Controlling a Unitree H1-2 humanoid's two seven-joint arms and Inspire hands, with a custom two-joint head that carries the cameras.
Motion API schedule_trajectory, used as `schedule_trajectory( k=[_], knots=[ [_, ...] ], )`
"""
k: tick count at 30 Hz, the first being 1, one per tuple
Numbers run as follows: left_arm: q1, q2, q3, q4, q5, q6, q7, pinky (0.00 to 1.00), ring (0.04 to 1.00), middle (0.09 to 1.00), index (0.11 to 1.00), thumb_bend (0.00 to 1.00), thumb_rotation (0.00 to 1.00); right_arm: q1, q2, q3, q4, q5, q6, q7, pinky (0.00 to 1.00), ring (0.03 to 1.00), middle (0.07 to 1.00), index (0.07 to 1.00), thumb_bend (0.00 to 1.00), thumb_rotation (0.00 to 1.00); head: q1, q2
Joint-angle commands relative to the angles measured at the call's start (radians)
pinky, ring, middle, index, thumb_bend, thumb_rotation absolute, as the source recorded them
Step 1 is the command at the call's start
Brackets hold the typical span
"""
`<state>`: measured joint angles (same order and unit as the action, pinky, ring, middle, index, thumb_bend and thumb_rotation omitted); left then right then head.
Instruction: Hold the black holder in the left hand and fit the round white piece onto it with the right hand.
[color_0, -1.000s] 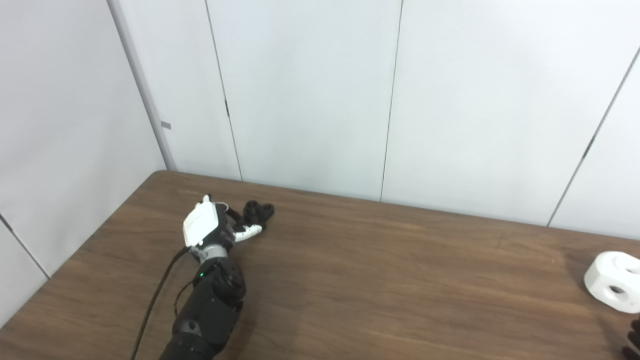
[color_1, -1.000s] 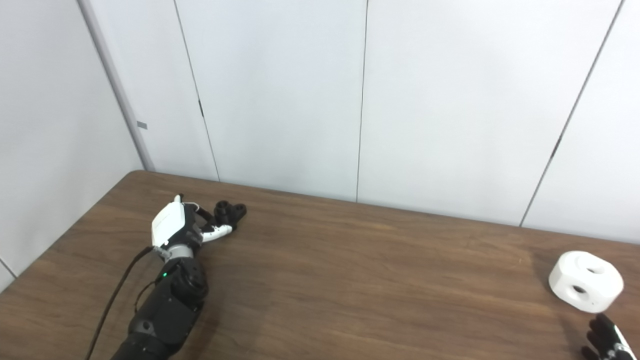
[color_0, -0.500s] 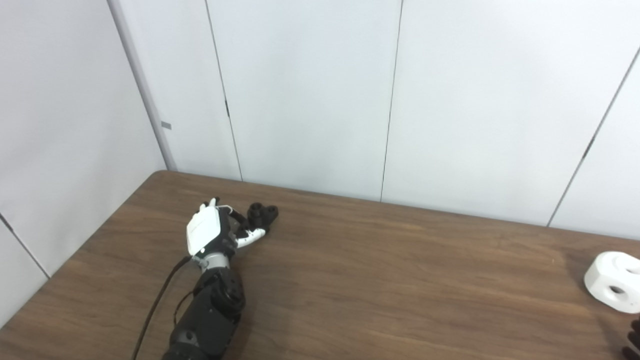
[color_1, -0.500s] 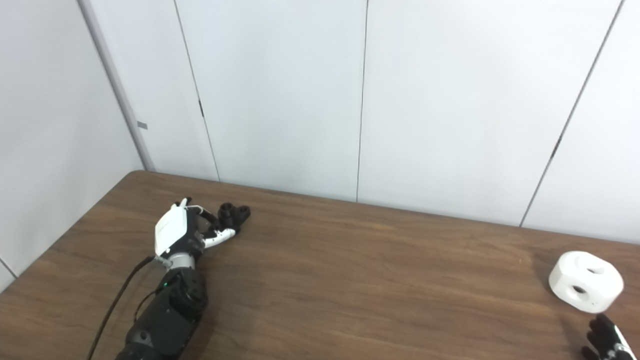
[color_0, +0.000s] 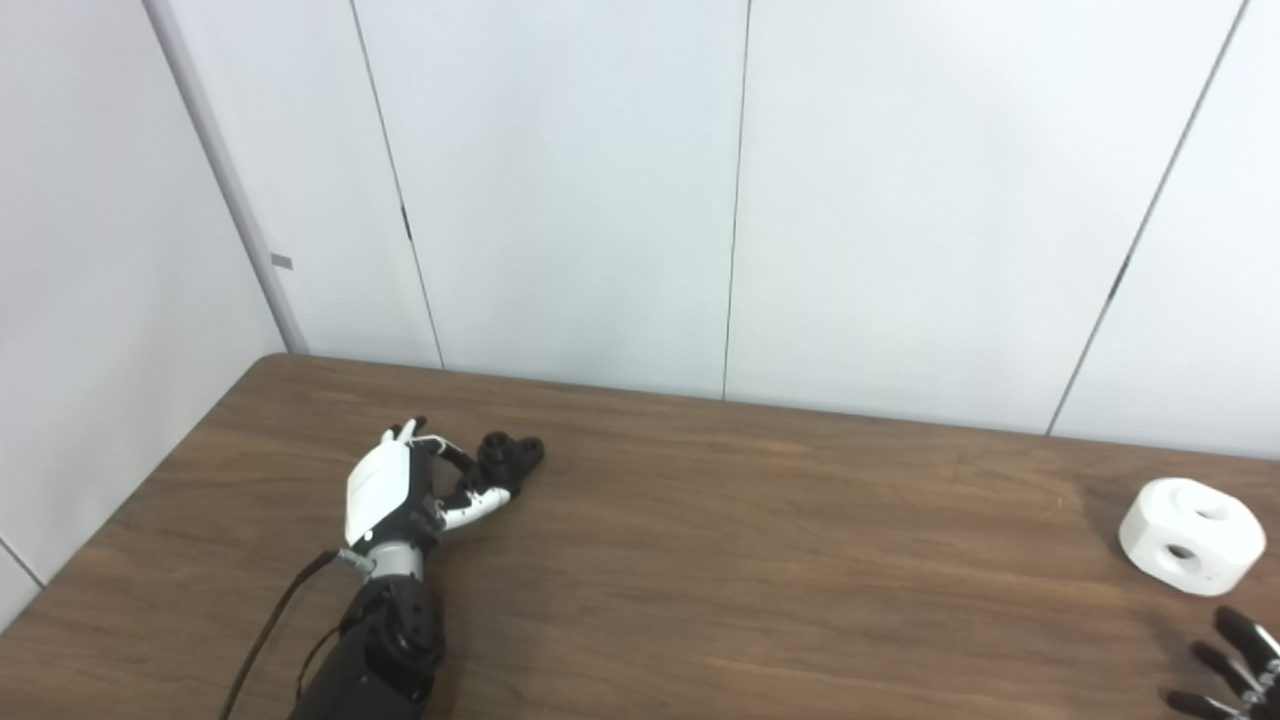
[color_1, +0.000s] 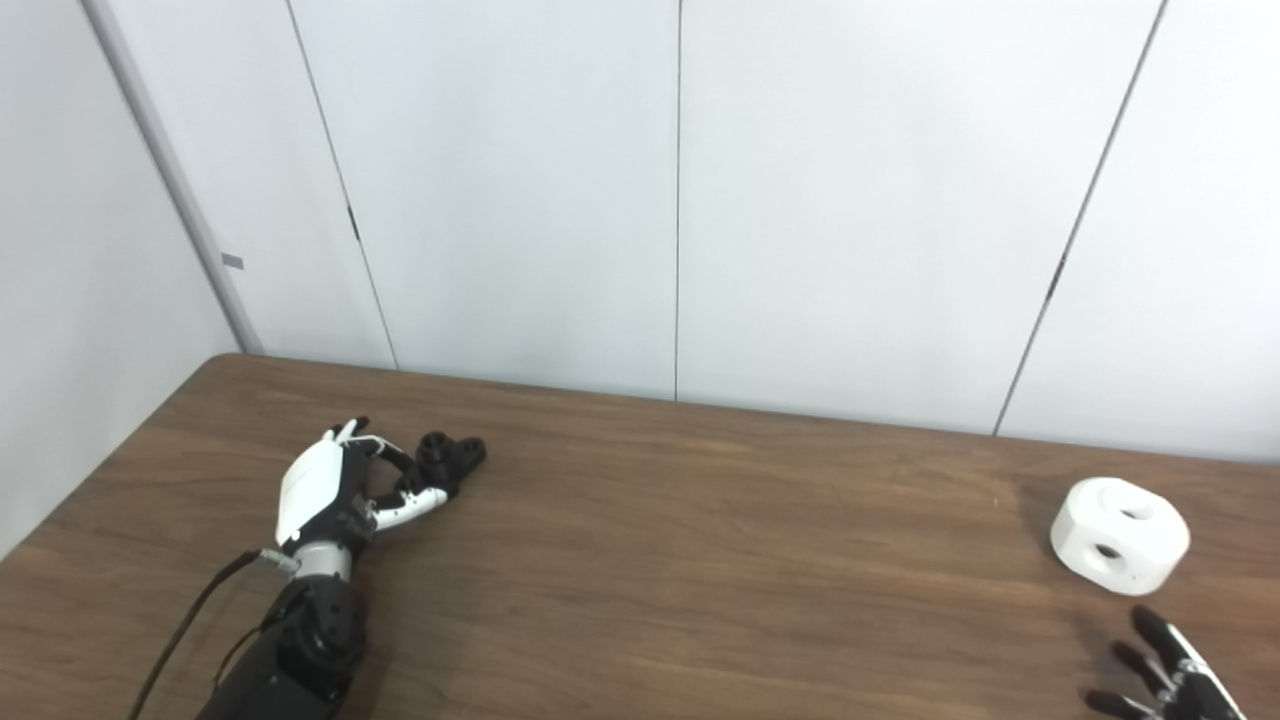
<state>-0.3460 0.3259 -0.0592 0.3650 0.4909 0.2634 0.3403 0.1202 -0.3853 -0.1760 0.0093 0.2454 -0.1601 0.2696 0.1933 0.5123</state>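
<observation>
On the left side of the brown wood-grain table (color_0: 700, 600), the left hand (color_0: 400, 490) has its thumb and fingers gripping the small black knobbed holder (color_0: 510, 455). Far right, the round white piece with holes (color_1: 1120, 535) sits free. The right hand (color_1: 1165, 680) is spread, empty and cut off by the frame.

A broad stretch of bare surface (color_1: 720, 560) is lying open between the black holder (color_1: 450, 455) and the round white piece (color_1: 1120, 535). The wall panels (color_1: 680, 200) are closing off the far side behind the holder; its near side is standing unobstructed.
</observation>
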Motion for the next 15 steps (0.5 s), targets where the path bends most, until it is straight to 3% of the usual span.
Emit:
schedule_trajectory(
  k=[1, 6, 15],
  knots=[
    [0.014, -0.003, -0.015, -0.052, -0.006, -0.014, -0.039, 1.00, 1.000, 0.955, 0.482, 0.52, 0.05, 0.008, 0.009, 0.027, 0.003, -0.043, 0.008, -0.002, 1.00, 1.000, 1.000, 1.000, 1.00, 0.64, 0.001, 0.002],
    [0.058, -0.008, -0.046, -0.167, 0.005, -0.009, -0.096, 1.00, 1.000, 0.961, 0.482, 0.52, 0.05, 0.003, 0.011, 0.037, -0.002, -0.063, 0.014, -0.019, 1.00, 1.000, 1.000, 1.000, 1.00, 0.64, -0.008, -0.001],
    [0.112, -0.038, -0.098, -0.284, 0.037, -0.006, -0.171, 1.00, 1.000, 0.958, 0.481, 0.52, 0.05, -0.002, 0.014, 0.048, -0.006, -0.058, 0.020, -0.032, 1.00, 1.000, 1.000, 1.000, 1.00, 0.63, -0.022, 0.002]
  ],
)
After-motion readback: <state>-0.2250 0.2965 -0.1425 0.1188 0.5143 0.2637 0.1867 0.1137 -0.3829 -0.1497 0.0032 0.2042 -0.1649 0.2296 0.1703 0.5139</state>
